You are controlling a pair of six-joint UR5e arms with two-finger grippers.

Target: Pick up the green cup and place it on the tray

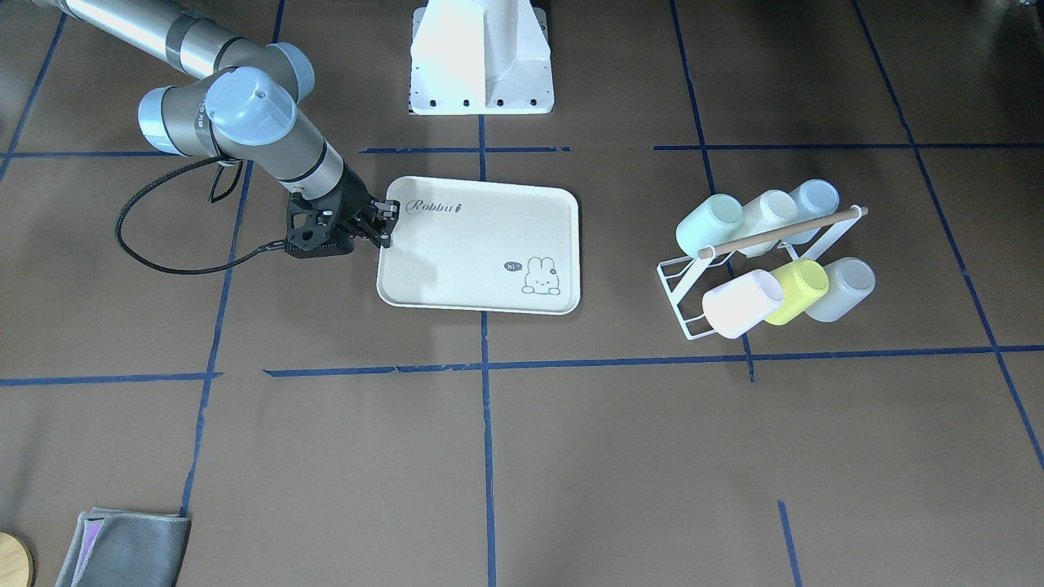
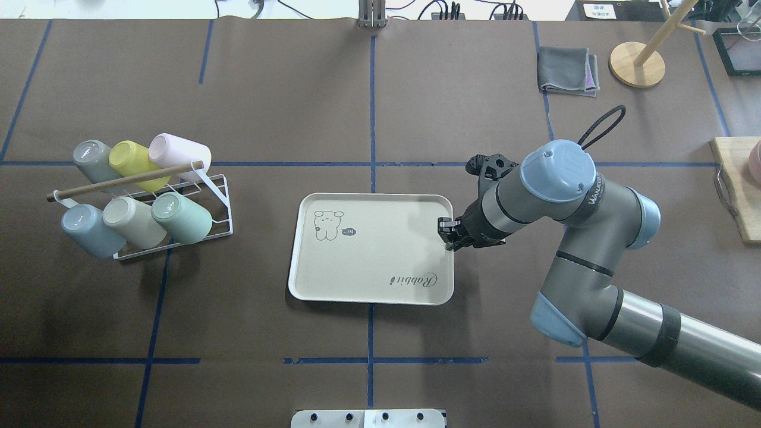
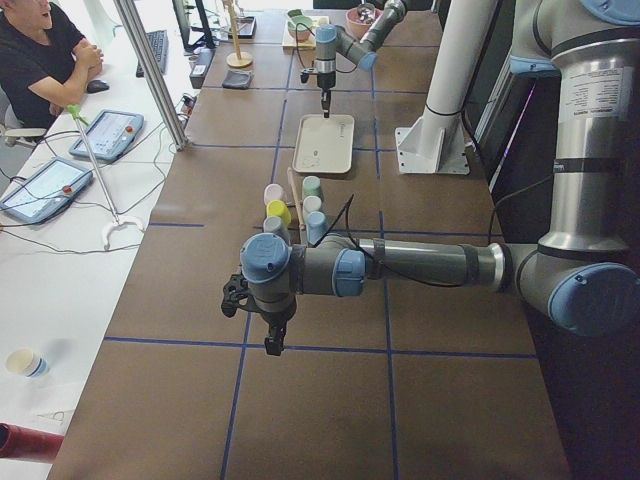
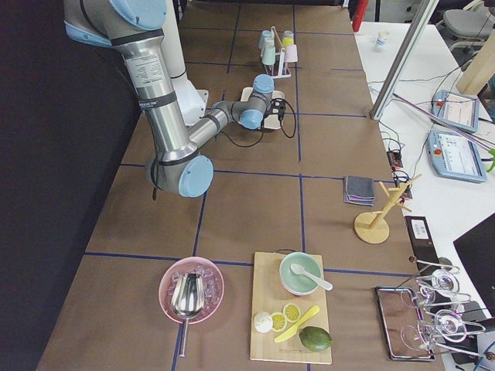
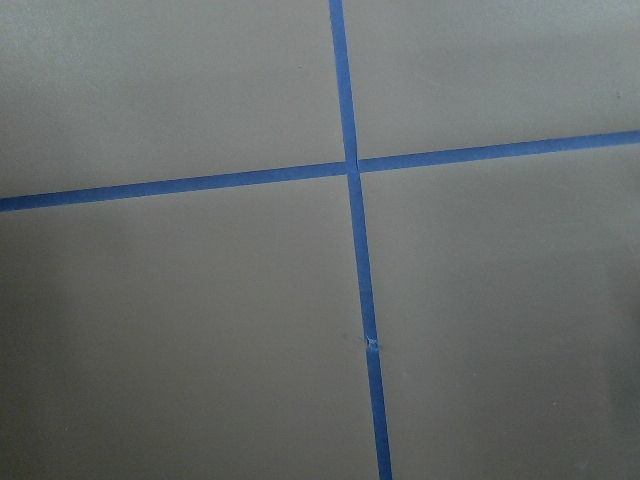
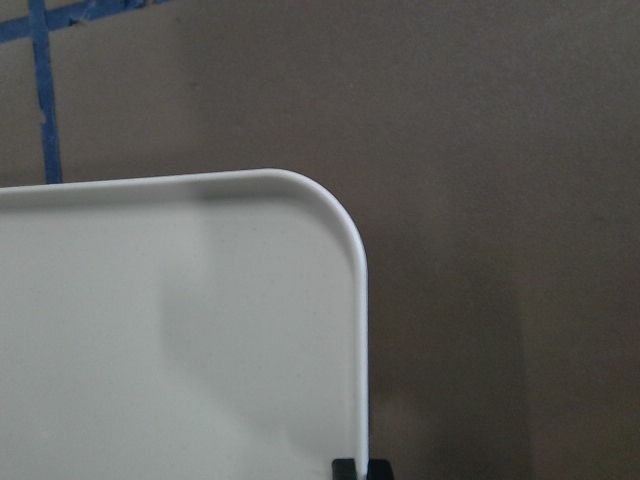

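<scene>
In the right wrist view the tray (image 6: 180, 340) runs off the left and bottom edges, and only 2 dark tips of the right gripper (image 6: 361, 468) show at the bottom edge, tight on either side of its rim. The left gripper (image 3: 270, 343) appears only in the exterior left view, centre-left, where its jaws cannot be judged. There the green cup (image 3: 311, 186), upper centre, is too small for detail.
</scene>
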